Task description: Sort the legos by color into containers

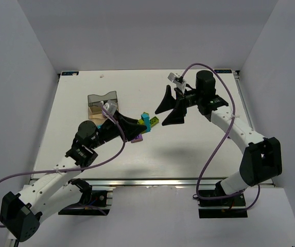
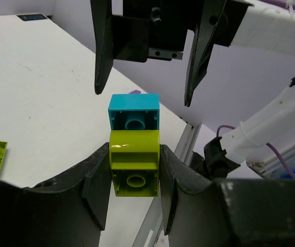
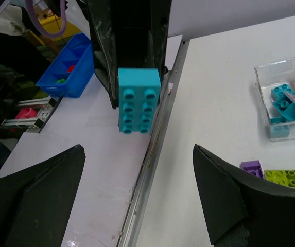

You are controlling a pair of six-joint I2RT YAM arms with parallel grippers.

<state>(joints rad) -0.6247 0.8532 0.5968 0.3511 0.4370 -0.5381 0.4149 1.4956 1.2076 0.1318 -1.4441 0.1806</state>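
"Since the teal brick (image 2: 133, 114) hangs clear of the surface (image 1: 132, 85), what carries it?" asks the inspector.

"It is stuck to the lime-green brick (image 2: 134, 162), which the left gripper (image 2: 134, 172) clamps by its flanks. My judgement is that the pair is offered up for pulling apart, since the colours go to separate trays."

"Orientation?"

"In the right wrist view its studded face looks at the right gripper (image 3: 137, 149), with the long axis running twelve to six. That gripper's jaws are spread wide, grasping nothing, and stand apart from the brick."

"Surroundings?"

"From above, the raised pair is mid-surface, with the containers (image 1: 102, 100) at ten o'clock and the right gripper at two. Teal pieces lie in the clear tray (image 3: 263, 72). A purple brick (image 3: 251, 167) and lime plates (image 3: 283, 176) lie loose near it."
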